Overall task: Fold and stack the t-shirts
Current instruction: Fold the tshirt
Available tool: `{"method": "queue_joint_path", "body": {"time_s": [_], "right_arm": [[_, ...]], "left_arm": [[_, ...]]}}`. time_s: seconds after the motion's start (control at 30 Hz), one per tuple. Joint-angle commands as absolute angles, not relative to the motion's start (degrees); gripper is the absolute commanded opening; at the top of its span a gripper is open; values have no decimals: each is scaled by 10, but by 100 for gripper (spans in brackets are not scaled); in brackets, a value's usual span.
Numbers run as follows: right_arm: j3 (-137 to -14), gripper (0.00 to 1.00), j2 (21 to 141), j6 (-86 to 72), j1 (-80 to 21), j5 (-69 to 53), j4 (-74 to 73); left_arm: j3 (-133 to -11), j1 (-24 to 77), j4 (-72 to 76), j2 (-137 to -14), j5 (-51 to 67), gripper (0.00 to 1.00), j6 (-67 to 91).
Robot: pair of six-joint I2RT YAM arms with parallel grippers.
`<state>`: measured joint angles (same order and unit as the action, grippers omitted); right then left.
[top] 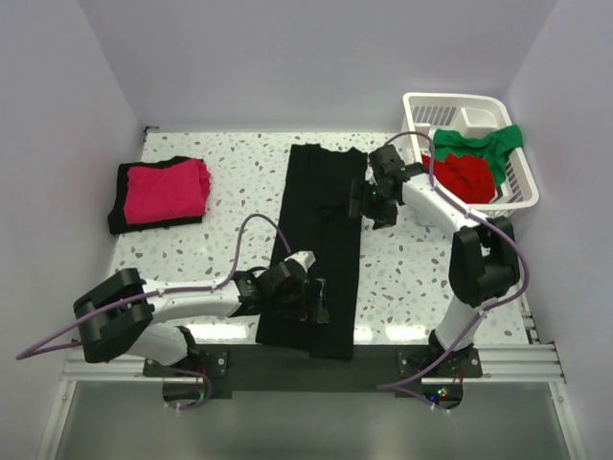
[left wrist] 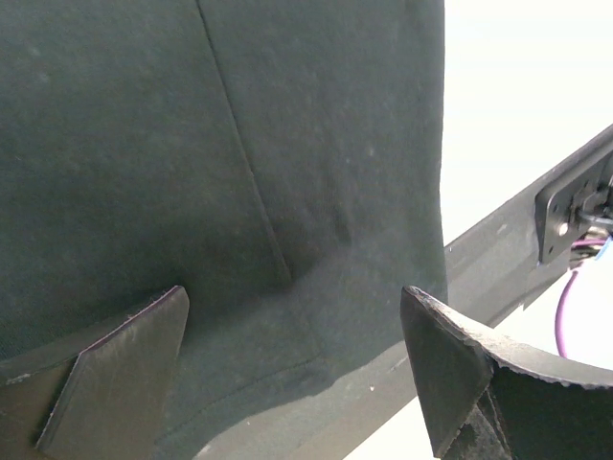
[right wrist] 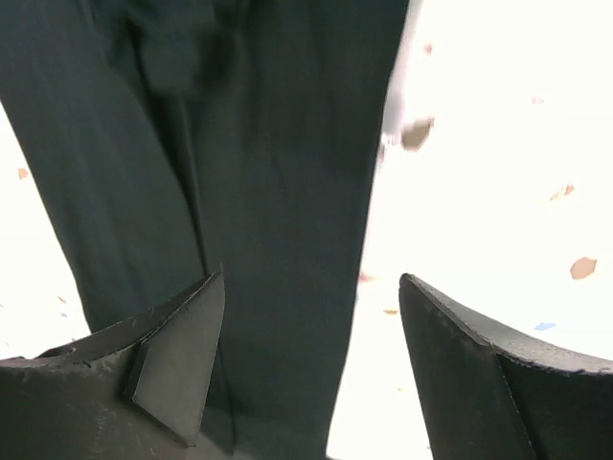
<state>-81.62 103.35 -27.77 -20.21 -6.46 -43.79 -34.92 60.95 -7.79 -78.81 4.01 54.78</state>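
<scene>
The speckled white table (top: 402,278) is carrying a long black cloth t-shirt (top: 321,220), lying as a narrow strip down the middle, seemingly readied for a crosswise fold. Far right, the white slatted plastic basket (top: 518,188) is holding a red t-shirt (top: 465,177) and a green t-shirt (top: 479,142) awaiting turns. Far left, a folded magenta-pink t-shirt (top: 165,190) is starting the stack. The left gripper (top: 311,299) is hanging open and empty over the strip's near end, the right gripper (top: 368,201) likewise at its far right edge.

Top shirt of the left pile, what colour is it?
The folded shirt is magenta-pink, atop a black shirt; best seen in the top external view.
</scene>
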Motion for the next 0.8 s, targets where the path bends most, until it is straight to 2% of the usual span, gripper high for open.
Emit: {"method": "queue_joint_path", "body": {"time_s": [0.0,0.27,0.47,0.6,0.77], "right_arm": [[-784,77,963,-271,-212,-77,-436],[-658,77,864,-315,-244,-67,-432],[-549,76,761,-387,-317,-54,-439],[-457,74,682,-453,-384,-59,-437],[-375,66,593,-546,-466,-79,-415]], "left_arm": [[-372,631,-105,-786,14,97,558],[-338,654,-141,-664,-44,97,600],[-329,654,-255,-562,-128,98,639],[-324,654,-346,-564,-146,98,664],[-312,654,-383,-548,-179,95,705]]}}
